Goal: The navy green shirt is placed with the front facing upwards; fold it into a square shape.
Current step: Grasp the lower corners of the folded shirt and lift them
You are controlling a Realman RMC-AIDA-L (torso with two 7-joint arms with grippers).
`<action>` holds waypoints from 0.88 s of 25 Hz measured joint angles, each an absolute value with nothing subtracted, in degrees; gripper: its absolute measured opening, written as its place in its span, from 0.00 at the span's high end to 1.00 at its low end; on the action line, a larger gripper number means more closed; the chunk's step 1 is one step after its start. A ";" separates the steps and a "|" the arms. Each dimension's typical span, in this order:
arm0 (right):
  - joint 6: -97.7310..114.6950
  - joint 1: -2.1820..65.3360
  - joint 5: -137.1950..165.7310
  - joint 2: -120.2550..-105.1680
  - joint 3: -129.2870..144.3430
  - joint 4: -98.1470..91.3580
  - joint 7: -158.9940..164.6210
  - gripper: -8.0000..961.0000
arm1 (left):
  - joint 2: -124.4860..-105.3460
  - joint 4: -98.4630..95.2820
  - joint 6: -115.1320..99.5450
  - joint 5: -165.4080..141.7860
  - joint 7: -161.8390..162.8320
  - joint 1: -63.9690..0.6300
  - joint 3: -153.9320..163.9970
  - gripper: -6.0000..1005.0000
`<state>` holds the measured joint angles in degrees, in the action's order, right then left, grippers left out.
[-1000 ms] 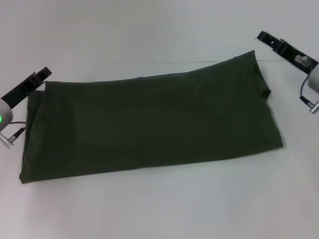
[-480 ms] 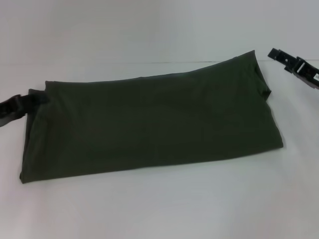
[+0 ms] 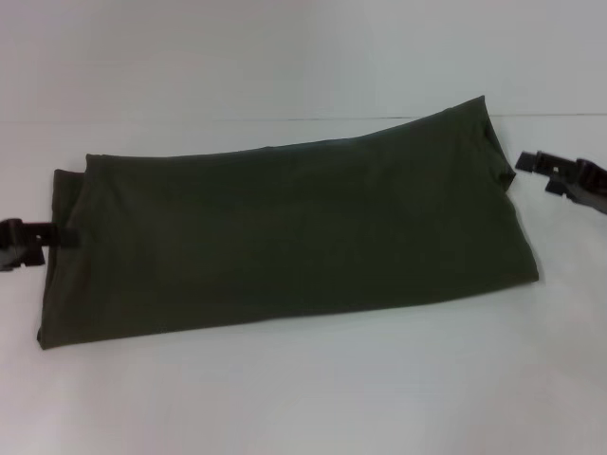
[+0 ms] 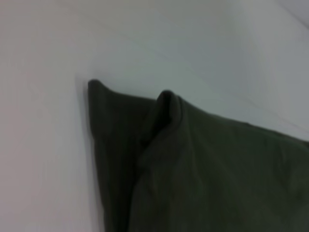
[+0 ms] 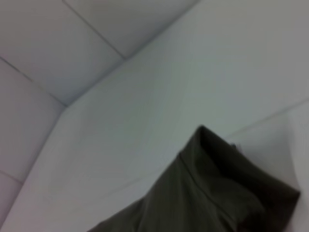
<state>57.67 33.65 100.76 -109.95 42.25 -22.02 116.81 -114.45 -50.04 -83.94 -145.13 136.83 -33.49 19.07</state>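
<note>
Here, navy green shirt folded, between left end effector, right end effector

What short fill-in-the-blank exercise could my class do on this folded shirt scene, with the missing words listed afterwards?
1. The navy green shirt lies folded into a long ____ band.
2. The left end effector is at the shirt's ____ end.
3. The right end effector is beside the shirt's ____ end.
4. The table under the shirt is ____.

Missing words: flat; left; right; white
</note>
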 joint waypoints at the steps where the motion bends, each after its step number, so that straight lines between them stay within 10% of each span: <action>1: 58.13 33.37 101.54 -109.78 42.15 -22.58 117.76 0.09 | -114.48 -49.68 -83.62 -145.40 136.83 -33.58 19.51 0.29; 22: 58.67 31.91 102.65 -110.04 42.54 -24.97 119.38 0.09 | -114.30 -50.43 -85.23 -158.91 140.07 -35.44 24.70 0.30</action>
